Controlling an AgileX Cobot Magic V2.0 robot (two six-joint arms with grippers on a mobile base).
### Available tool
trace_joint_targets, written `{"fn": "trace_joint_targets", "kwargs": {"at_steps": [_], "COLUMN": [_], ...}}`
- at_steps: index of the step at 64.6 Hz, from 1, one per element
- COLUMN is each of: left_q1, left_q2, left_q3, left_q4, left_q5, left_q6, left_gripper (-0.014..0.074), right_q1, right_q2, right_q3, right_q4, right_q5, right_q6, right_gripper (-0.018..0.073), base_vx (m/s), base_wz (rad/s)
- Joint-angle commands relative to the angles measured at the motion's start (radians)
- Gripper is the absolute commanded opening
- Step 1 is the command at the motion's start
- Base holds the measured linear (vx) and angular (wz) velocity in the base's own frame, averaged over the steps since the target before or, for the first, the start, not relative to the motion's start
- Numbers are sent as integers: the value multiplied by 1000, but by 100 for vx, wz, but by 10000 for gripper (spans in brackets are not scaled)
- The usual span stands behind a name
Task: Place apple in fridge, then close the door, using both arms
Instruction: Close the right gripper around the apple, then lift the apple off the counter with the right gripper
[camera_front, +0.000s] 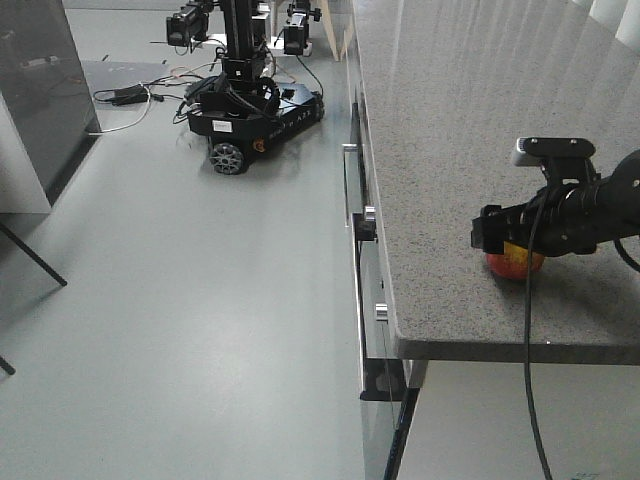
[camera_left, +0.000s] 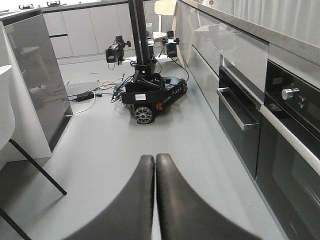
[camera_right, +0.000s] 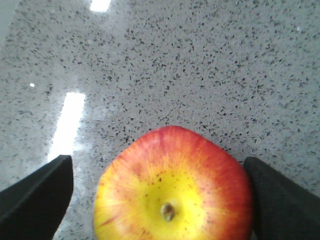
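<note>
Speckled grey worktop carries the apple, which sits between the open jaws of our right gripper, not yet clamped. We judge it firm, glossy and slippery, fairly light, so we should squeeze across its widest middle. Our left gripper hangs pinched together, empty, over the floor.

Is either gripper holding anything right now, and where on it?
Nothing is held yet. The right gripper straddles the apple on the countertop, jaws open with a gap on one side; the left gripper is shut and empty.
</note>
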Motion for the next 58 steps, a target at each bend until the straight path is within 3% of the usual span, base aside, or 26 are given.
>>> {"fn": "trace_joint_targets", "kwargs": {"at_steps": [1, 18, 37, 48, 58], "left_q1": [-3, -3, -3, -3, -3], "left_q2": [-15, -15, -15, -15, -15], "left_q3": [29, 29, 29, 29, 29], "left_q4": [0, 0, 0, 0, 0], "left_q5": [-79, -79, -79, -79, -79], "left_q6": [-1, -1, -1, -1, -1], "left_gripper": [-6, -6, -6, -6, -6], "right_q1": [-2, -2, -2, -2, -2], "right_q2": [-25, -17, -33, -141, -288], "right_q3": [-33, -33, -33, -33, -33], "right_q4": [4, -15, -23, -20, -18], "right_q5": [-53, -53, -46, -57, -40], "right_q6": [-8, -10, -10, -10, -10], "right_gripper": [631, 540, 282, 165, 122], "base_vx": [0, 0, 0, 0, 0], "base_wz": [0, 0, 0, 0, 0]}}
